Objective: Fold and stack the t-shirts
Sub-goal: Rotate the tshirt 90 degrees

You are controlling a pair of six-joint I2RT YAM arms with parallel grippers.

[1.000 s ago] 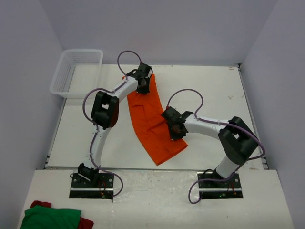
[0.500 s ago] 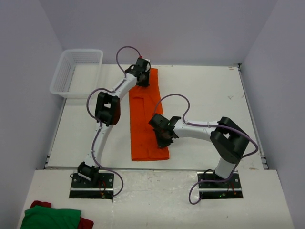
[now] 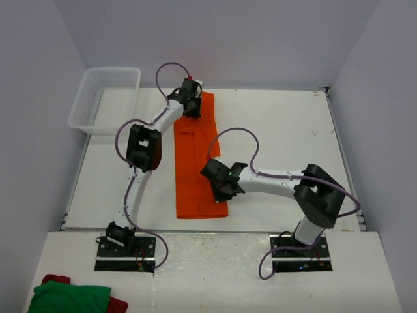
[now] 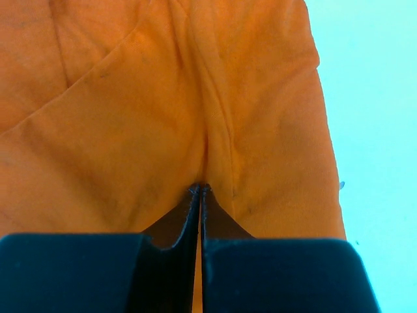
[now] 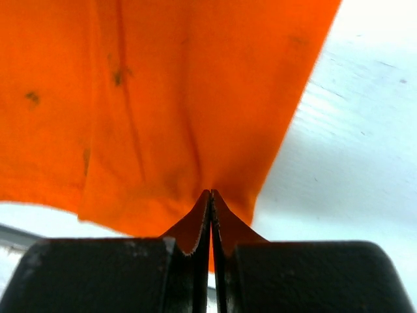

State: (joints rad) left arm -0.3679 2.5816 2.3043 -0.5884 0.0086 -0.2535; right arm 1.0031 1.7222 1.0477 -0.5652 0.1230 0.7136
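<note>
One bright orange t-shirt (image 3: 194, 163) lies on the white table as a long narrow folded strip, running from the far middle toward the near edge. My left gripper (image 3: 193, 111) is at its far end, shut, with a pucker of fabric pinched at the fingertips. The left wrist view shows the left gripper (image 4: 200, 189) and the t-shirt (image 4: 130, 98) filling most of the frame. My right gripper (image 3: 221, 191) is at the strip's near right side, shut on the cloth. In the right wrist view, the right gripper (image 5: 210, 192) pinches the t-shirt (image 5: 163, 78) close to its hem.
A white plastic basket (image 3: 104, 98) stands at the table's far left corner. A heap of green and red cloth (image 3: 68, 297) lies on the near ledge, left of the left arm's base. Bare table (image 3: 287, 130) shows to the right of the shirt.
The shirt has swung from a slant to a straight strip. Its near end went left with the right gripper. The left gripper shifted slightly farther back. Both kept their hold.
</note>
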